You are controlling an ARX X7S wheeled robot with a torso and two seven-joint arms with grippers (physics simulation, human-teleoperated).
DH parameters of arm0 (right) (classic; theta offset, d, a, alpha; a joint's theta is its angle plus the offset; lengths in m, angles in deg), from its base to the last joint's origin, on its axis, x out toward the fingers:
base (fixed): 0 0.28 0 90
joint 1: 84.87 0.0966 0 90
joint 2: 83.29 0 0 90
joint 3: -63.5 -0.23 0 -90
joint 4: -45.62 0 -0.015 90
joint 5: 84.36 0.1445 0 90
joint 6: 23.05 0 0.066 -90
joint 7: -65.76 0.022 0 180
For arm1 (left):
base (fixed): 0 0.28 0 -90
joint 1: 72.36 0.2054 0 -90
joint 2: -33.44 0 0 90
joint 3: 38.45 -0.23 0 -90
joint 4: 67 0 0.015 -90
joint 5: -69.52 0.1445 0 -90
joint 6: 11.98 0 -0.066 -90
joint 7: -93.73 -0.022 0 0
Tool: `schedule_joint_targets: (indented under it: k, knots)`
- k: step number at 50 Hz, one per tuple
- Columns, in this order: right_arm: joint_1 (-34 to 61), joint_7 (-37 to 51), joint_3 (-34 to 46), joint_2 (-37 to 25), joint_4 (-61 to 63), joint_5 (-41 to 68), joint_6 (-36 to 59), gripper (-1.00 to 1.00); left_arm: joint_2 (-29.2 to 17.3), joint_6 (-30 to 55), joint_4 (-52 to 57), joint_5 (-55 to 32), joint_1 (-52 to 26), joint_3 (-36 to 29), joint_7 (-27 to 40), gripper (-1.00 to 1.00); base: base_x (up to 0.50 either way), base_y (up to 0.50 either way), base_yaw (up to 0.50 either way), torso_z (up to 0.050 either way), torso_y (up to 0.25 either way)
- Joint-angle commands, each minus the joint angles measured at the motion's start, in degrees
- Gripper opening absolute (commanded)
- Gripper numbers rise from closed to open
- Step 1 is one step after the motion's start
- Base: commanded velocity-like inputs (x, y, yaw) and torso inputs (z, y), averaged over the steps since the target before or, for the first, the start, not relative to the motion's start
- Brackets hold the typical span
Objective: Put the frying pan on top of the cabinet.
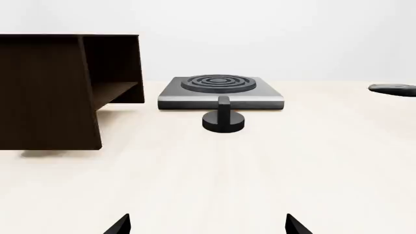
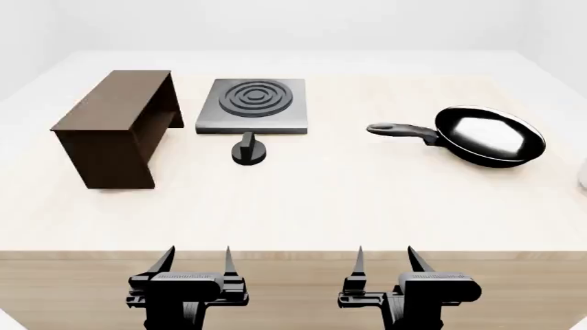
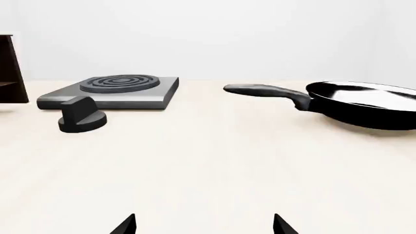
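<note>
The frying pan [image 2: 489, 135] is seen on the pale table [image 2: 367, 199] at the right side of the head view, resting flat with its glossy inside up and its long handle pointed toward the burner plate [image 2: 253, 104]. The pan is not held by anything — it lies well apart from both grippers. The cabinet [image 2: 115, 127] stands upright at the far left, just beside the burner plate, its flat top bare and its open side turned toward the plate. A small black knob [image 2: 249, 150] sits on the table just in front of the burner plate. The left gripper [image 2: 194, 265] and the right gripper [image 2: 384, 265] are both held at the near table edge, fingers spread apart and grasping nothing.
</note>
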Motion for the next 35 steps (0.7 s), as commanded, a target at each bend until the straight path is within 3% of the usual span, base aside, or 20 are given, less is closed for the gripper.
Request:
schedule_joint_targets:
  k: [1, 5, 35]
  knots:
    - [-0.2, 0.8, 1.6, -1.1, 1.6, 0.2, 1.2, 1.00, -0.7, -0.2, -0.1, -0.2, -0.4, -1.0, 2.3, 1.00, 0.00, 0.00, 0.00, 0.000, 0.000]
    - [-0.4, 0.4, 2.2, -2.0, 3.4, 3.0, 2.8, 1.00, -1.8, 1.0, 0.7, -1.5, -0.5, -2.2, 2.9, 1.00, 0.00, -0.03, 0.00, 0.000, 0.000]
    - [-0.7, 1.8, 4.6, -4.9, 4.6, 8.2, 3.0, 1.00, -4.8, -0.6, 0.9, -3.3, 0.1, -6.0, 6.0, 1.00, 0.00, -0.50, 0.00, 0.000, 0.000]
